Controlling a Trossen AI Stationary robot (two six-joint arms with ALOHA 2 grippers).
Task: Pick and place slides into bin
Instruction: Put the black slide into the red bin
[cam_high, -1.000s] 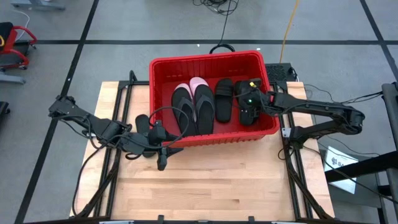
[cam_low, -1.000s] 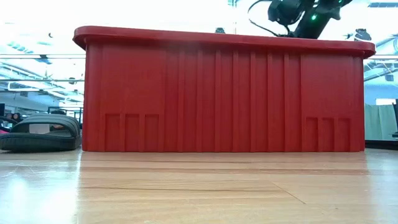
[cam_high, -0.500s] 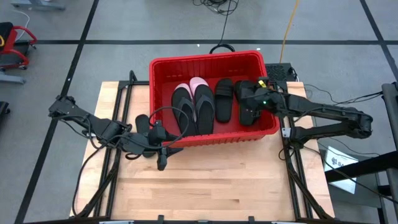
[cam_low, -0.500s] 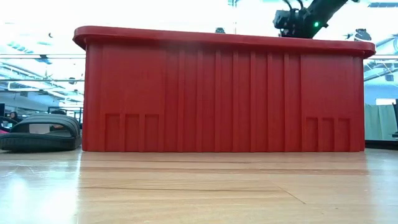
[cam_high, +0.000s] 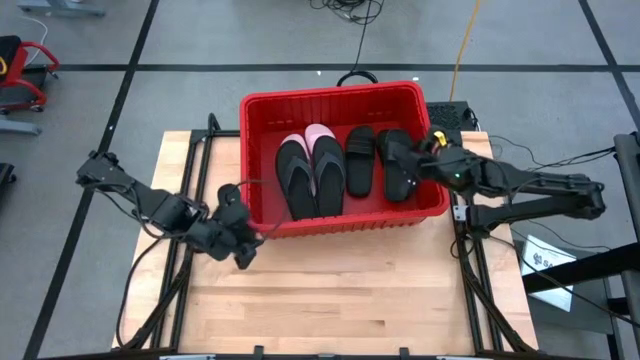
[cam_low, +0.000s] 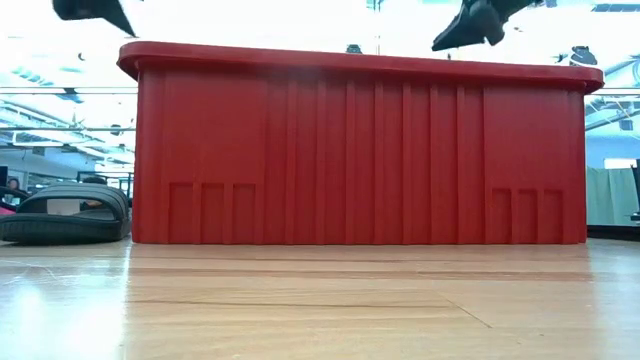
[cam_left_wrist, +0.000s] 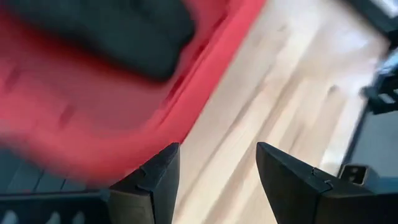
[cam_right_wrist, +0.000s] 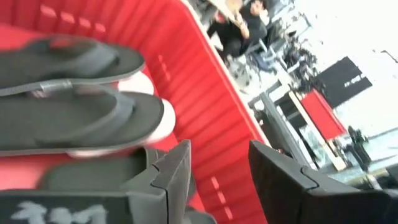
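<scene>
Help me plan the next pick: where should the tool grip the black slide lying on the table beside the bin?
Probably the wide strap of the black slide. It arches above the flat, sole-down footbed, leaving a gap for one finger. Come straight down with the left tool, since the bin wall stands close beside the slide.

Left wrist view: bin (cam_left_wrist: 74, 124) and a dark slide (cam_left_wrist: 118, 31) inside it are motion-blurred and cut by the frame edge. Low view: the bin wall (cam_low: 360, 150) hides all contents; a slide (cam_low: 65, 212) on the counter (cam_low: 320, 300) is cropped at the frame's left edge.
</scene>
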